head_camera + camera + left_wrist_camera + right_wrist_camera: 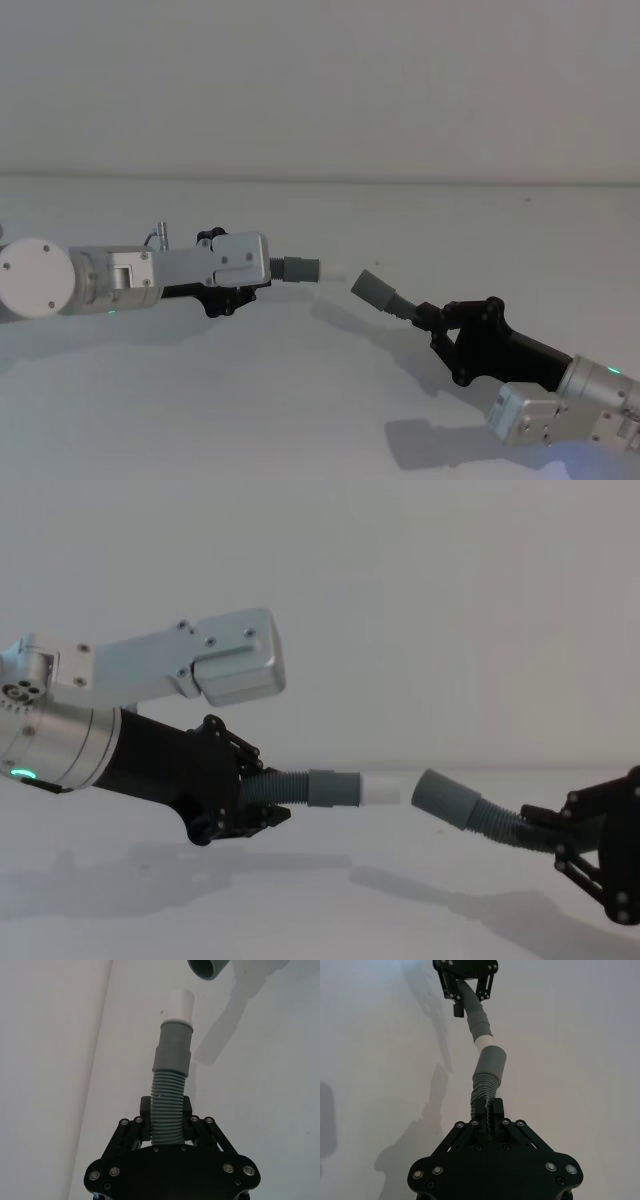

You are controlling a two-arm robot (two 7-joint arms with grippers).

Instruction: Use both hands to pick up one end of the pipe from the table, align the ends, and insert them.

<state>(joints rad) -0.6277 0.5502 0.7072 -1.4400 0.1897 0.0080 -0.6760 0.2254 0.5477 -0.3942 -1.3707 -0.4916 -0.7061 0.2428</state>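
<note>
The left gripper [238,290] is seen at about nine o'clock in the head view, its fingers closed tight around the corrugated body of the left hose piece [295,269]. That piece is held clear of the table [300,400] and pointed toward three o'clock, with the white spigot [381,789] leading and roughly level. Just beside the spigot, at about four o'clock of it, the grey cuff [378,290] of the right hose piece [490,818] is found, near but not touching. That piece is likewise clamped by its ribbed section in the right gripper [435,318], which is brought in from the five o'clock corner. In the chest view the cuff's open mouth is tilted up toward ten o'clock, so the two axes are not in line. The pick-up is judged complete and the alignment step is taken to be in hand. For the next move, the cuff would need to be levelled and raised slightly until its mouth squarely faces the spigot. Only then should the two ends be pushed together along one axis. A skewed approach is likely to catch the spigot on the cuff's rim.
</note>
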